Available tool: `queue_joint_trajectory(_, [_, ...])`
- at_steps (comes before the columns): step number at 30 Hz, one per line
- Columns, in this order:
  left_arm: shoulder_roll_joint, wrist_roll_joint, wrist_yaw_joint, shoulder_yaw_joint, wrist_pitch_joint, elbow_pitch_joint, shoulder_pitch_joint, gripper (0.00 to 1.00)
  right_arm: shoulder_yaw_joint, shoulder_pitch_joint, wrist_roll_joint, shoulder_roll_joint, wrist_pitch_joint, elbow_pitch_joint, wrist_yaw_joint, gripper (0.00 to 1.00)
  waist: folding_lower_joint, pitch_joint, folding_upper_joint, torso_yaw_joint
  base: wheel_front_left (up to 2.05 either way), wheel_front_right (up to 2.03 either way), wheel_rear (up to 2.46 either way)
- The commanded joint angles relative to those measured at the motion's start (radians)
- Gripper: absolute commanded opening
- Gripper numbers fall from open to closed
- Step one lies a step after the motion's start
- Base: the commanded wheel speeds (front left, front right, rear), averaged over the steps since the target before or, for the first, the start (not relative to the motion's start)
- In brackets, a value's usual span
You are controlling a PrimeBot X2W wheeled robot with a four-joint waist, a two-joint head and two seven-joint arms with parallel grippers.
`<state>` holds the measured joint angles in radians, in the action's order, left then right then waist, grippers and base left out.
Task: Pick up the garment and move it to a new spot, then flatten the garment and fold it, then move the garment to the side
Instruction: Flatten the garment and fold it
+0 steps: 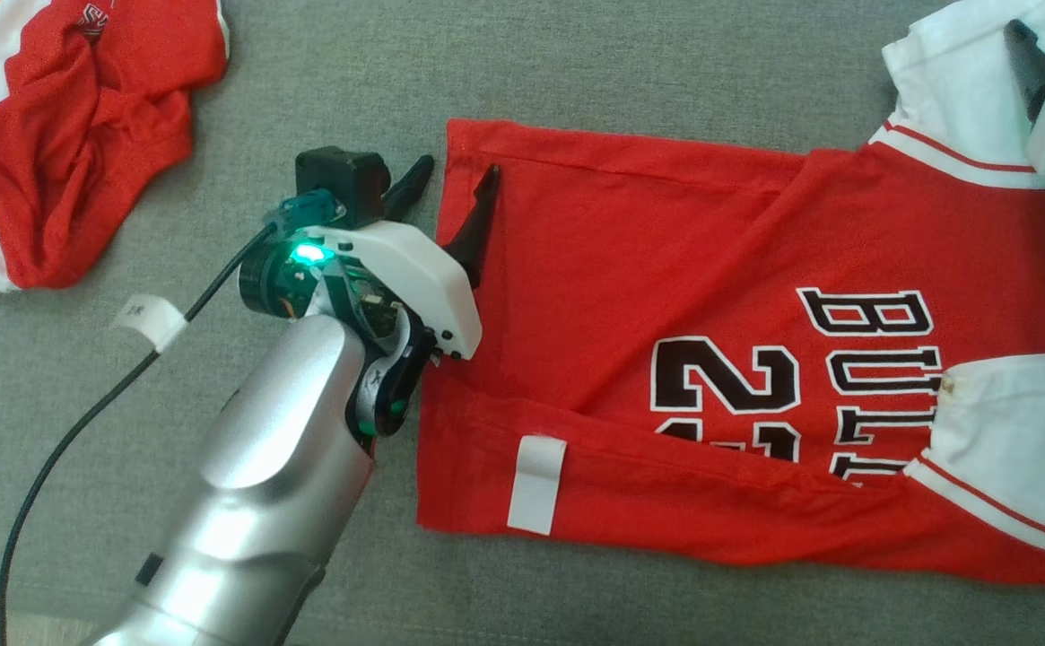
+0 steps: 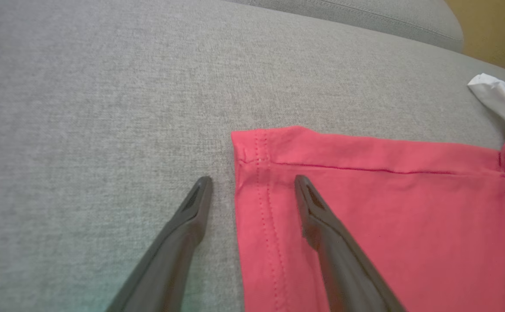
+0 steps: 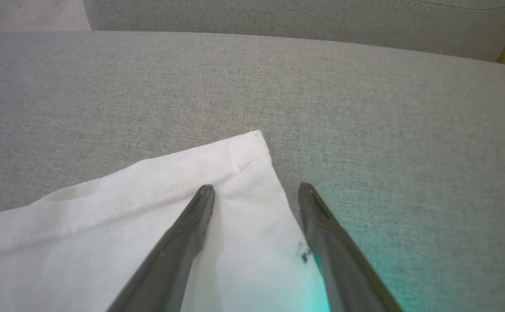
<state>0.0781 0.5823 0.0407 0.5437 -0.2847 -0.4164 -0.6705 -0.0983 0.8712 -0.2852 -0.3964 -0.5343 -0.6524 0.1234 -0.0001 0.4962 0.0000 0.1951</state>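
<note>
Two hands stand spread wide and hold nothing. From the head view, the left hand sits astride the side edge of the red jersey, one finger over the grey sofa cushion and the other over red cloth. The jersey lies flat, running from this hand across to the right hand, which is mostly cut off at the frame corner above a white sleeve. Only the near long side looks folded inward already, so I judge the hands are posted at opposite ends to pinch for the next fold. A flap and the other sleeve cover part of the lettering, and the jersey's far end runs out of frame. A second red garment lies crumpled well apart, beyond the left hand's outer side.

Left wrist view: the hem corner lies just ahead of the fingertips, the stitched edge running back between them. Whether the tips touch the cloth, I cannot tell.

Right wrist view: the sleeve's white corner lies ahead of and between the spread fingers, one over cloth, one over cushion. A small dark mark beside the right finger is too blurred to name.
</note>
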Motion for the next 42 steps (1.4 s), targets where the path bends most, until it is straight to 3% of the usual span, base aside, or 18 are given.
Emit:
queue_joint_trajectory(1, [0.01, 0.009, -0.005, -0.012, -0.015, 0.002, 0.001, 1.0, -0.033, -0.014, -0.021, 0.007, -0.029, 0.002, 0.007, 1.0, 0.0001, -0.002, 0.0, -0.002, 0.0, 0.0, 0.0])
queue_joint_trajectory(3, [0.007, 0.014, -0.009, -0.007, -0.018, -0.005, -0.003, 1.0, -0.046, -0.014, -0.045, 0.013, -0.046, -0.006, 0.007, 1.0, 0.0001, -0.003, 0.0, -0.004, 0.0, 0.0, 0.0])
queue_joint_trajectory(4, [0.005, 0.019, -0.013, -0.005, -0.02, -0.009, -0.005, 0.81, -0.052, -0.014, -0.056, 0.015, -0.052, -0.009, 0.007, 0.44, 0.0001, -0.004, 0.0, -0.005, 0.0, 0.0, 0.0])
queue_joint_trajectory(5, [0.002, 0.027, -0.016, -0.005, -0.019, -0.012, -0.007, 0.44, -0.053, -0.012, -0.071, 0.02, -0.057, -0.011, 0.007, 0.0, 0.0001, -0.005, 0.0, -0.007, 0.0, 0.0, 0.0])
queue_joint_trajectory(6, [-0.001, 0.035, -0.019, -0.007, -0.017, -0.016, -0.01, 0.09, -0.052, -0.009, -0.086, 0.026, -0.06, -0.014, 0.007, 0.0, 0.0001, -0.005, 0.0, -0.009, 0.0, 0.0, 0.0])
queue_joint_trajectory(7, [-0.003, 0.04, -0.024, -0.006, -0.014, -0.02, -0.012, 0.0, -0.053, -0.005, -0.103, 0.032, -0.06, -0.012, 0.007, 0.0, 0.0001, -0.007, 0.0, -0.011, 0.0, 0.0, 0.0])
queue_joint_trajectory(16, [-0.013, 0.081, -0.021, -0.058, 0.093, -0.042, -0.034, 0.0, 0.023, 0.041, -0.173, 0.035, 0.065, 0.016, 0.007, 0.0, 0.0001, -0.049, 0.0, -0.028, 0.0, 0.0, 0.0])
queue_joint_trajectory(25, [0.014, 0.118, -0.014, -0.104, 0.146, -0.005, 0.034, 0.0, 0.044, -0.018, -0.255, -0.012, 0.091, 0.128, 0.007, 0.0, 0.0001, -0.111, 0.0, -0.053, 0.0, 0.0, 0.0])
queue_joint_trajectory(34, [0.079, 0.14, 0.002, -0.143, 0.173, 0.132, 0.158, 0.0, 0.01, -0.261, -0.325, -0.035, 0.047, 0.378, 0.007, 0.0, 0.0001, -0.158, 0.0, -0.124, 0.0, 0.0, 0.0])
queue_joint_trajectory(42, [0.144, 0.167, 0.056, -0.173, 0.173, 0.364, 0.381, 0.0, 0.089, -0.554, -0.363, -0.009, -0.005, 0.647, 0.007, 0.0, 0.0001, -0.218, 0.0, -0.201, 0.0, 0.0, 0.0])
